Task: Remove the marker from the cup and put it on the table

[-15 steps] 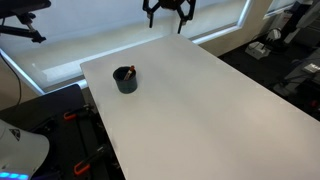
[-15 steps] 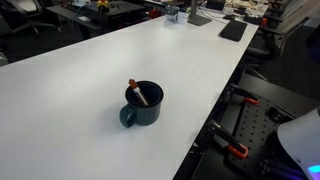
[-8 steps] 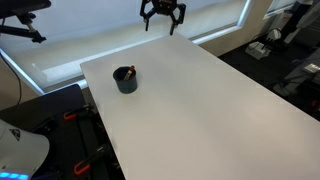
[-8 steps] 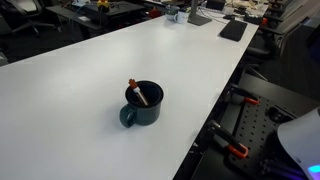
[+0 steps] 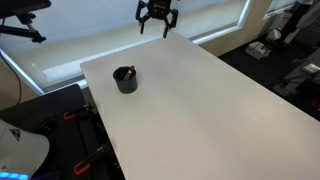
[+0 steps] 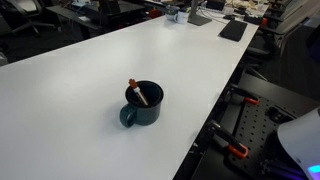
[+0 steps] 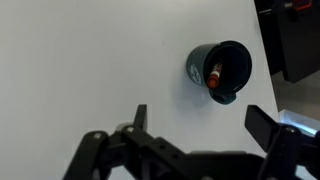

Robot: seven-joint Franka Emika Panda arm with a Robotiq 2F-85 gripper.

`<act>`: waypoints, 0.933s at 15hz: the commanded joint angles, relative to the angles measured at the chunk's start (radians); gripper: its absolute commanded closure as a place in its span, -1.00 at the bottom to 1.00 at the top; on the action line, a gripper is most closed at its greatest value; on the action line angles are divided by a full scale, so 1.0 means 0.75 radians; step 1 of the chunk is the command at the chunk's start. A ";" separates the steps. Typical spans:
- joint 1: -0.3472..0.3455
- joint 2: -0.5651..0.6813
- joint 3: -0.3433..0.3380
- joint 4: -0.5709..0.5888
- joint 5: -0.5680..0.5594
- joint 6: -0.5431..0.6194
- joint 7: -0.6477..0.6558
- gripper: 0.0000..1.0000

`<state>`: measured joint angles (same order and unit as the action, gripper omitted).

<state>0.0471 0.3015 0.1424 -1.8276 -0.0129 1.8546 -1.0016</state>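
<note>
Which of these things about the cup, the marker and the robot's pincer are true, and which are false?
1. The marker is inside the cup. True.
2. The pincer is holding the marker. False: in the wrist view its fingers are wide open with nothing between them, and in an exterior view it hangs in the air well apart from the cup.
3. The cup is lying on its side. False: it stands upright on the white table.
4. One end of the marker pokes up above the cup's rim. True.
</note>
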 commanded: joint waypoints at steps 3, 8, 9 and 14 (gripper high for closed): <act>-0.001 0.037 0.009 0.014 0.018 -0.011 -0.034 -1.00; 0.008 0.104 0.040 0.018 0.024 -0.014 -0.069 -1.00; 0.010 0.116 0.048 0.015 0.024 -0.015 -0.073 -1.00; 0.021 0.150 0.064 0.003 0.003 -0.003 -0.062 -1.00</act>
<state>0.0585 0.4137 0.1955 -1.8280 -0.0127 1.8547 -1.0474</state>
